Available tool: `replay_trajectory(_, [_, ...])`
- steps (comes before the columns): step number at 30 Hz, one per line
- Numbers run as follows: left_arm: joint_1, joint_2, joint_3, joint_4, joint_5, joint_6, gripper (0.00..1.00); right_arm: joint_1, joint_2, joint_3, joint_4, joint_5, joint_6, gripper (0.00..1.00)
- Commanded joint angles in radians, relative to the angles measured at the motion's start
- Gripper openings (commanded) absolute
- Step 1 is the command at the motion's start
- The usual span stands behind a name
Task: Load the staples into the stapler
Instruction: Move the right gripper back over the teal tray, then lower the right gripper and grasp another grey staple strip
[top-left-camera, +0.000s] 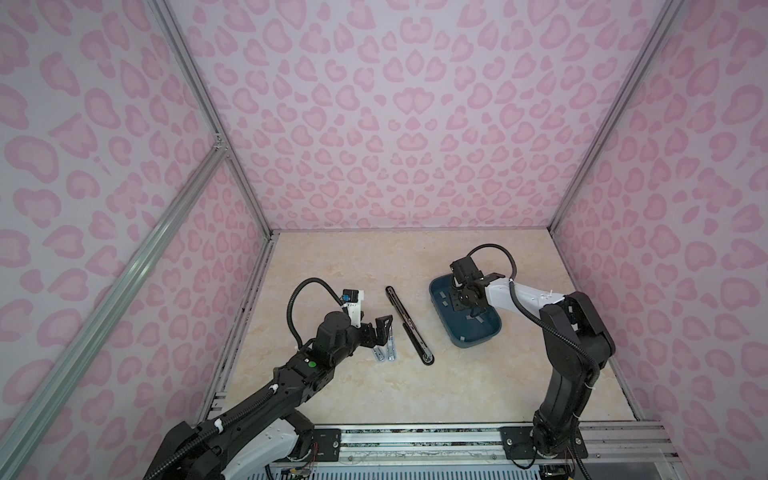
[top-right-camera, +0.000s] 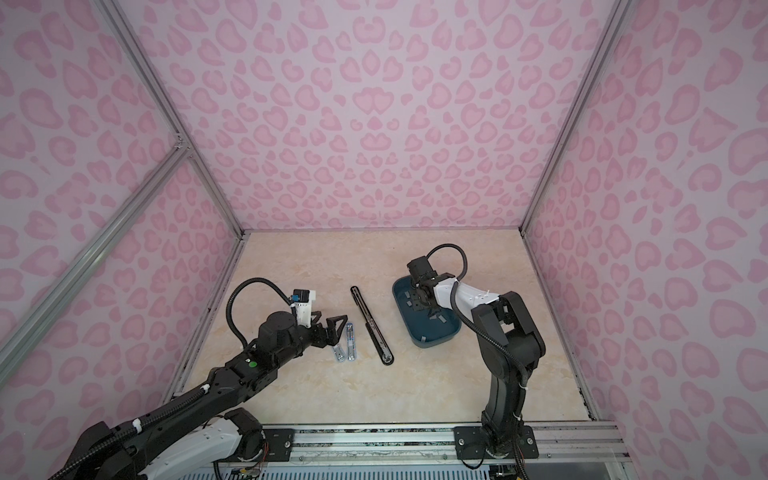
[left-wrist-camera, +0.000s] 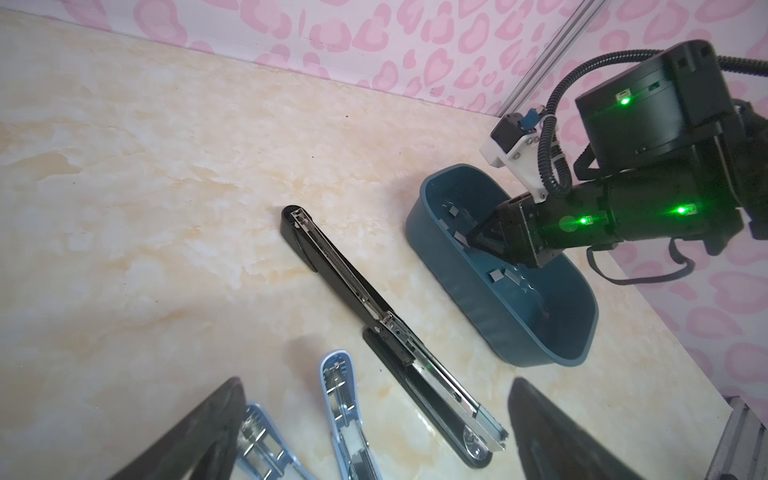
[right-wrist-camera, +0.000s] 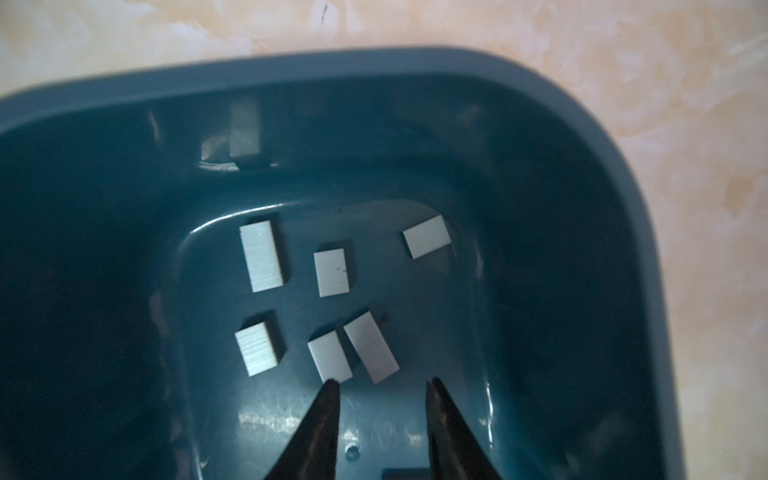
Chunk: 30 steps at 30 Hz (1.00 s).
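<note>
Several small grey strips of staples (right-wrist-camera: 331, 272) lie loose on the floor of a dark teal tray (right-wrist-camera: 291, 70). My right gripper (right-wrist-camera: 382, 381) reaches down into that tray, open, with nothing between its fingers; one fingertip (right-wrist-camera: 331, 384) touches the edge of a strip (right-wrist-camera: 329, 362). In both top views the gripper (top-left-camera: 465, 305) (top-right-camera: 422, 307) hangs over the tray's far half. A long black stapler (top-left-camera: 409, 324) (left-wrist-camera: 353, 282) lies folded out flat at mid-table. My left gripper (left-wrist-camera: 374, 386) (top-left-camera: 376, 336) is wide open and empty, well above two opened light-blue staplers (left-wrist-camera: 345, 399) (left-wrist-camera: 266, 444).
The teal tray (top-left-camera: 473, 343) sits right of centre on the marbled tabletop. Pink patterned walls with aluminium posts close in the back and both sides. A metal rail (top-left-camera: 415, 440) carrying both arm bases runs along the front edge.
</note>
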Motion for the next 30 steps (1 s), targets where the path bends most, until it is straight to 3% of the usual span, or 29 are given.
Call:
replay_trajectory(1, [0.001,-0.02,-0.01,0.012,-0.023,0.011,1.0,-0.004,0.02,0.005,-0.012,0.0,0.002,0.36])
replay_trajectory(30, [0.001,0.022,0.005,0.013,-0.026,0.006,1.0,-0.019,0.114,0.052,-0.022,-0.014,0.024,0.38])
